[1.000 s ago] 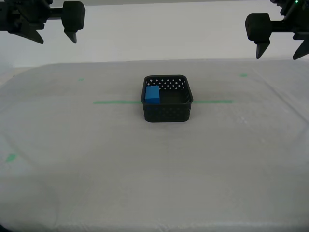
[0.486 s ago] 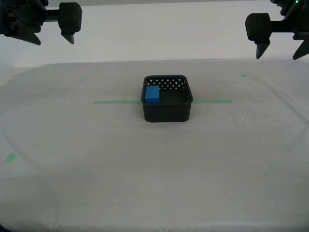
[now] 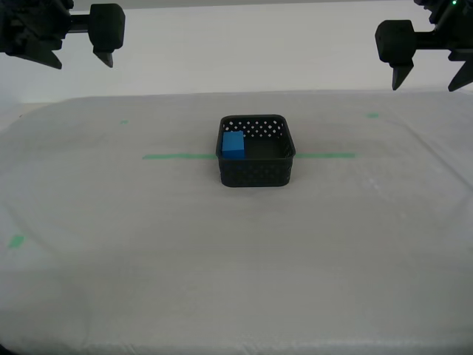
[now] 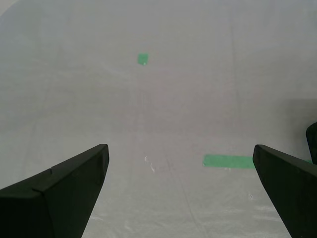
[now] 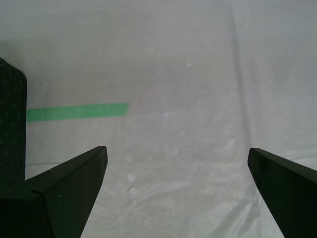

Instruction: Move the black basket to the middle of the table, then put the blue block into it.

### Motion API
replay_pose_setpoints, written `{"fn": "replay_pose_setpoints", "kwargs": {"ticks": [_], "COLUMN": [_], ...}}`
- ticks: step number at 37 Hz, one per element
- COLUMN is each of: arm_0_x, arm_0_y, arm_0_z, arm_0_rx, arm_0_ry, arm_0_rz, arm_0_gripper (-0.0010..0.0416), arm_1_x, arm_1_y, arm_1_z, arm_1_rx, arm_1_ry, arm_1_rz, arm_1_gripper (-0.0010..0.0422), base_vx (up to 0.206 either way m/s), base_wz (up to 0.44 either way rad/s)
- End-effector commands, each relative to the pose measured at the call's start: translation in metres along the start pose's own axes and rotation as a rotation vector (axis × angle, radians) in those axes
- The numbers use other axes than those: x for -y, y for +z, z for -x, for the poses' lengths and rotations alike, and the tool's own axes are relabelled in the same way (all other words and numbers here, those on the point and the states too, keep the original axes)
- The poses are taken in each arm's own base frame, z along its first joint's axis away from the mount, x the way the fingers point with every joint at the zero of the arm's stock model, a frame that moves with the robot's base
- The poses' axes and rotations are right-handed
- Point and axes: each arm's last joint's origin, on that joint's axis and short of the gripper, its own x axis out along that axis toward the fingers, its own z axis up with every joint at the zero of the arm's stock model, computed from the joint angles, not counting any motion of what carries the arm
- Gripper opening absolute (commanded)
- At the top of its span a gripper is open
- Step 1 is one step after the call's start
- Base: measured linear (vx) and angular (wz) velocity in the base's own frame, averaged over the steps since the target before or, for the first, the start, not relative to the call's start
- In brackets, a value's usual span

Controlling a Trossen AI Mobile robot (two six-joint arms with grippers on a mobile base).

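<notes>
Meanwhile the square black plastic basket with perforated walls (image 3: 256, 171) sat upright near the middle of the wide table covered in whitish-grey cloth (image 3: 236, 266), squarely across the thin green tape line (image 3: 177, 156), which came out from behind it on both sides in the exterior view. Inside the basket, the small bright-blue solid cube (image 3: 233, 145) rested against the wall on the exterior view's left, its top roughly level with the rim.

My first gripper (image 5: 177, 150) hung high in the exterior view's upper right (image 3: 425, 85), well apart from the basket, its two dark fingers spread wide and gripping nothing. Its wrist camera looked down on bare cloth between the fingers, with one end of the tape line (image 5: 79, 112) and a rounded black corner of the basket (image 5: 11, 124) beyond them.

My second gripper (image 4: 181, 147) hung in the exterior view's upper left (image 3: 83, 63), likewise spread wide and empty, also well clear of the basket. Its wrist camera showed cloth, the other end of the tape (image 4: 229, 161) and a small green square mark (image 4: 142, 59) farther off.

Two more small green marks lay on the cloth, one towards the far side on the exterior view's right (image 3: 373, 115) and one near the exterior view's left edge (image 3: 16, 240)
</notes>
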Motion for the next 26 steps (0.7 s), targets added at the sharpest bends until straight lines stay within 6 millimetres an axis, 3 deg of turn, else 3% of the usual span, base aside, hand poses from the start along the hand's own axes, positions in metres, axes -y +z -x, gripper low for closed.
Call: {"fn": "replay_pose_setpoints", "kwargs": {"ticks": [1, 26], "arm_0_x": [-0.0002, -0.0002], "arm_0_y": [0.0, 0.0], "arm_0_z": [0.0001, 0.0], "arm_0_rx": [0.001, 0.001], "arm_0_ry": [-0.003, -0.003], "arm_0_rz": [0.0, 0.0], "arm_0_gripper": [0.0399, 0.0399], "arm_1_x": [-0.0001, 0.0], "arm_1_y": [0.0002, 0.0002], "arm_1_z": [0.0001, 0.0001], "arm_1_rx": [0.002, 0.002], "arm_1_ry": [0.004, 0.003], "arm_1_rz": [0.001, 0.0], "arm_1_gripper": [0.04, 0.04], "base_vx": [0.0, 0.0], "base_wz": [0.0, 0.0]}}
